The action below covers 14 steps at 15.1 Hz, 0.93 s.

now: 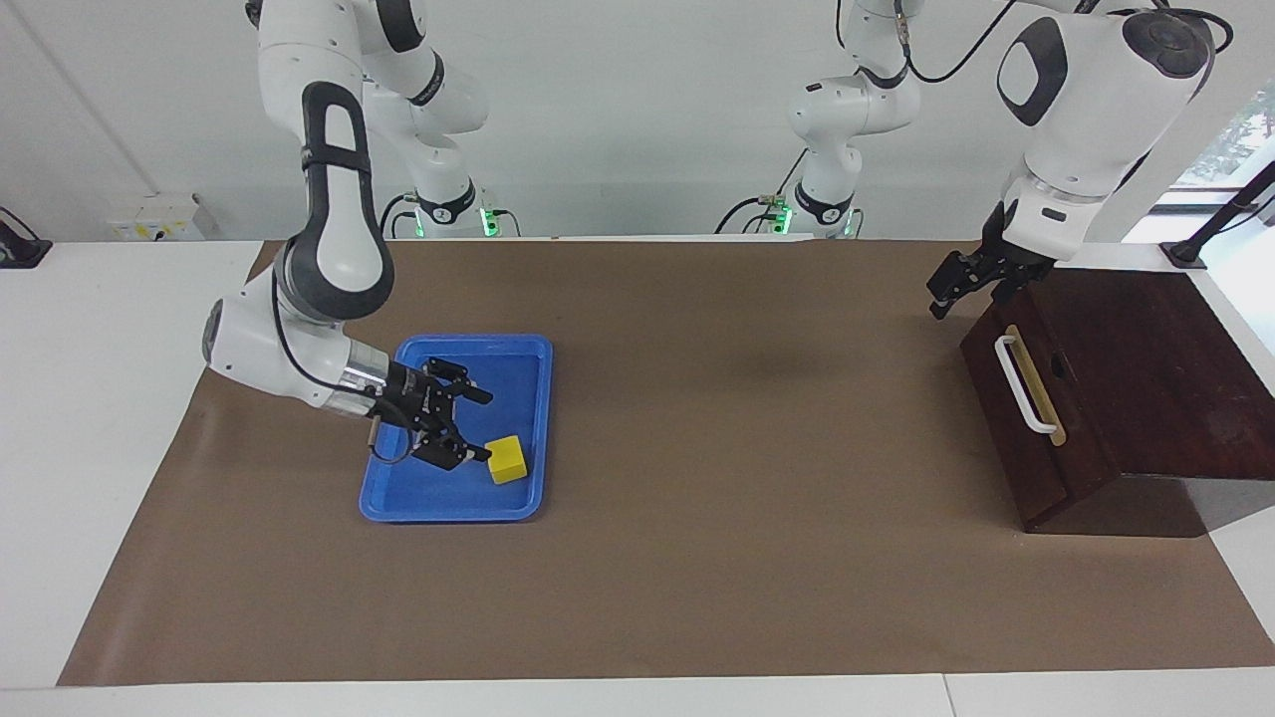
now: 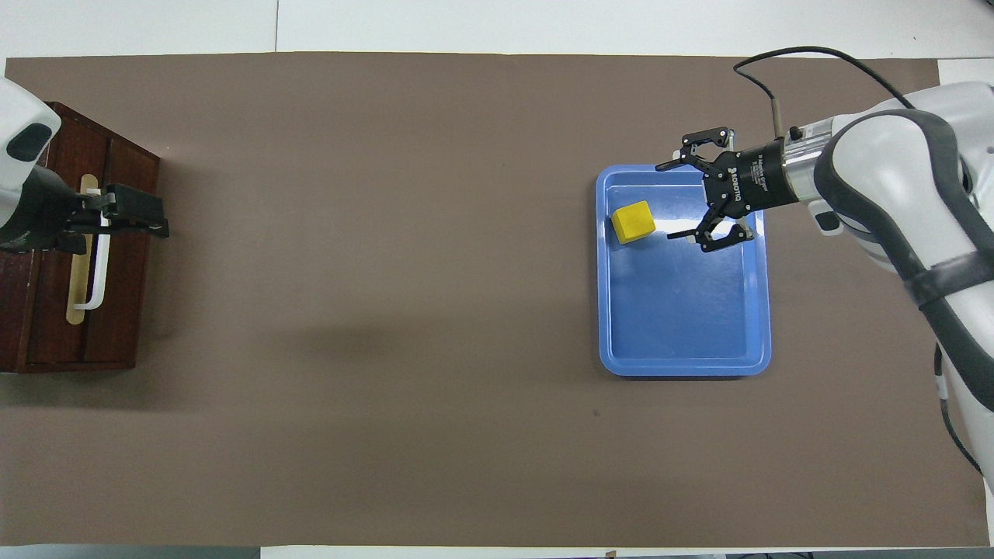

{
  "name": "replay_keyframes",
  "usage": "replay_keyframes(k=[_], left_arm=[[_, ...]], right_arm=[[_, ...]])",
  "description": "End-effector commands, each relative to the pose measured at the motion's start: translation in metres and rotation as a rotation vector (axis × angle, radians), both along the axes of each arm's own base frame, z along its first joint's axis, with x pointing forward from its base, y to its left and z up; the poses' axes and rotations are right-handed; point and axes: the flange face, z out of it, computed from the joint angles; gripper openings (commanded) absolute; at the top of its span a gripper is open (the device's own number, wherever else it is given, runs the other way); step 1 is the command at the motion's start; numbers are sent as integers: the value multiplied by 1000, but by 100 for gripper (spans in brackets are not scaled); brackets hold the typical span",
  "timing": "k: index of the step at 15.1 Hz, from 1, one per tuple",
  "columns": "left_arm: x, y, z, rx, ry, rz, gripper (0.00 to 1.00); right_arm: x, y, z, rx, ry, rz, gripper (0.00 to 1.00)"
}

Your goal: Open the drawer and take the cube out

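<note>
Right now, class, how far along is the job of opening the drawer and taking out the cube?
Done: the cube lies free in the blue tray, and the drawer sits shut in its box. In hand: nothing; the right gripper, jaws open, is over the tray beside the cube, and the left gripper, open, hangs by the box's corner. Left: seemingly nothing.

A small bright yellow solid cube (image 1: 507,459) contrasts with the blue plastic tray (image 1: 518,503); the dark brown wooden drawer (image 1: 1016,423) carries a white bar handle (image 1: 1023,383); brown paper mat (image 1: 697,448).
</note>
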Motion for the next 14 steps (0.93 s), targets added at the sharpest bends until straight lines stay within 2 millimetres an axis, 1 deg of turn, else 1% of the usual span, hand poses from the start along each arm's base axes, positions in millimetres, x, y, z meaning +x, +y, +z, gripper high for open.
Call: replay_keyframes(k=[1,3,4,5,7,9,11,12,14], left_arm=[[-14,12,4,-4,41,-177,100],[-16,15,2,22,50,-199,100],[-15,16,2,30,44,-197,100],[-15,16,4,32,40,-194,100],[-14,18,4,36,39,-162,100],[-14,18,5,38,36,-112,100],[-14,18,5,39,36,-110,100],[-14,22,5,50,36,-111,100],[-15,22,4,57,40,-124,100]], right_arm=[[-18,0,67,-117,-44,120,100],[-22,-5,104,-156,-66,223,100],[-25,-9,119,-171,-76,288,100],[-31,-13,135,-206,-111,375,100],[-51,-21,163,-289,-207,607,100],[-67,-30,183,-343,-298,840,100],[-78,-39,200,-411,-375,1077,100],[-84,-41,208,-439,-409,1188,100],[-96,-46,226,-491,-433,1376,100]])
